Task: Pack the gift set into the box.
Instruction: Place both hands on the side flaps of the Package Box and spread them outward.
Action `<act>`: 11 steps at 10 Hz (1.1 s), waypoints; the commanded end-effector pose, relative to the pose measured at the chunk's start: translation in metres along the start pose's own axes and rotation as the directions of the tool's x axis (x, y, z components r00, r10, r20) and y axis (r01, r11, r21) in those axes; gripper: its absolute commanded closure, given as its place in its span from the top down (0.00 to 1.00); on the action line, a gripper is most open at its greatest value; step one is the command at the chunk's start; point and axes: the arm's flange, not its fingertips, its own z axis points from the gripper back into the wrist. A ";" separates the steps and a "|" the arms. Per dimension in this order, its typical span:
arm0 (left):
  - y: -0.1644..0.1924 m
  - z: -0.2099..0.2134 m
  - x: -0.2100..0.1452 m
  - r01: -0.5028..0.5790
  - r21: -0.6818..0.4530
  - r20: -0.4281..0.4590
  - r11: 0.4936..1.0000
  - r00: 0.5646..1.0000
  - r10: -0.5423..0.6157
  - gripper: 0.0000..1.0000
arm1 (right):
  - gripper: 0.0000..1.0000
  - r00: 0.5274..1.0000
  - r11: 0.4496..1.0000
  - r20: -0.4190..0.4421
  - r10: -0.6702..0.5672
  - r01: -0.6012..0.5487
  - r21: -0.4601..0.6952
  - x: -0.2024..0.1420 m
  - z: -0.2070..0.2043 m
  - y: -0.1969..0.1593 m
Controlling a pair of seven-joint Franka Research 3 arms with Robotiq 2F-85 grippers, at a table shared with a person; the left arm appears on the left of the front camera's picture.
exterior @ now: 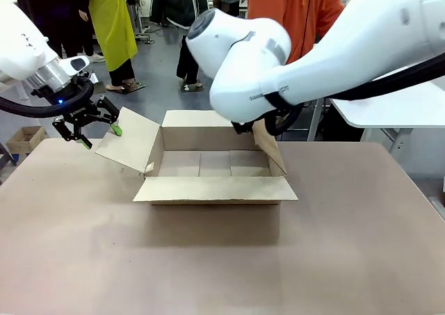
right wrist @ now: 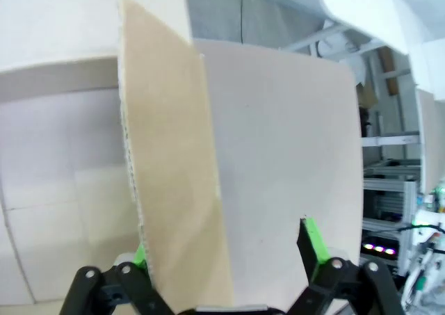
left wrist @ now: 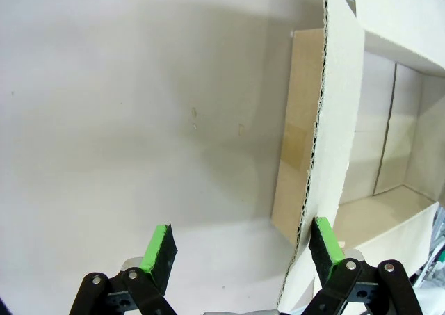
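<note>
Found the box (exterior: 208,140) open at the middle of the table (exterior: 208,266).
Saw the left gripper (exterior: 101,137) spread wide astride the edge of the left flap (exterior: 132,140), not clamped; saw the right gripper (right wrist: 224,249) likewise released, straddling the raised right flap (right wrist: 174,155).

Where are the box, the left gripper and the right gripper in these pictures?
the box (exterior: 215,189), front view, on its near flap, folded outward.
the left gripper (exterior: 101,137), front view, midway between its open fingertips.
the right gripper (right wrist: 224,240), right wrist view, midway between its fingertips.
</note>
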 end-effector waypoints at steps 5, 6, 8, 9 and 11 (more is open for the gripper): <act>-0.002 0.002 -0.001 -0.010 0.015 0.007 1.000 1.000 0.010 1.00 | 1.00 0.982 0.971 -0.069 -0.173 0.182 0.156 -0.014 -0.018 -0.110; -0.002 0.002 -0.001 -0.010 0.015 0.007 1.000 1.000 0.010 1.00 | 1.00 0.978 0.953 -0.095 -0.188 0.204 0.222 -0.016 -0.032 -0.127; -0.002 0.002 -0.001 -0.010 0.015 0.007 1.000 1.000 0.010 1.00 | 1.00 0.965 0.865 -0.147 -0.216 0.259 0.430 -0.029 -0.071 -0.159; -0.002 0.002 -0.001 -0.010 0.015 0.007 1.000 1.000 0.010 1.00 | 1.00 0.944 0.805 -0.177 -0.280 0.331 0.492 -0.042 -0.090 -0.177; -0.002 0.002 -0.001 -0.010 0.015 0.007 1.000 1.000 0.010 1.00 | 1.00 0.948 0.872 -0.138 -0.286 0.317 0.374 -0.017 -0.071 -0.160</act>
